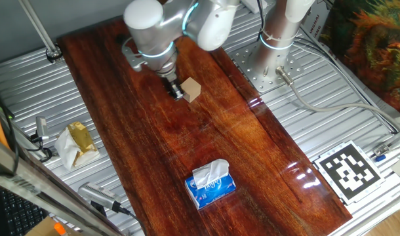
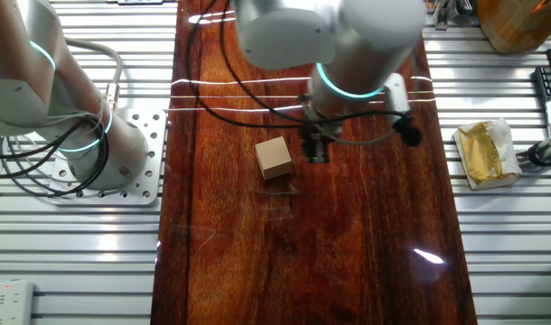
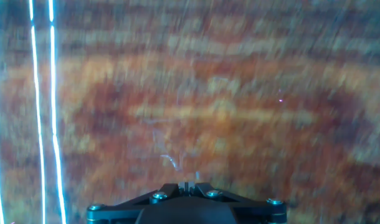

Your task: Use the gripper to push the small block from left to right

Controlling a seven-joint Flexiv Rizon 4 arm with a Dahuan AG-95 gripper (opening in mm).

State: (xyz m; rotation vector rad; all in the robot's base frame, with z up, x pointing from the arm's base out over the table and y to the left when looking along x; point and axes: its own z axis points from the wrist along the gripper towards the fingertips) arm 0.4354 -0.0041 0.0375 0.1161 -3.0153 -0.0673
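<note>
The small block is a light-tan wooden cube on the dark wooden board. It also shows in the other fixed view. My gripper is black and narrow, with its fingers together. It stands low over the board just left of the block, at or very near its side. In the other fixed view the gripper is to the block's right with a small gap. In the hand view the closed fingertips show at the bottom edge over blurred board, and the block is out of view.
A blue tissue pack lies near the board's front. A crumpled yellow-white wrapper lies on the metal table to the left. The white arm base stands at the back right. A marker tag lies at the right.
</note>
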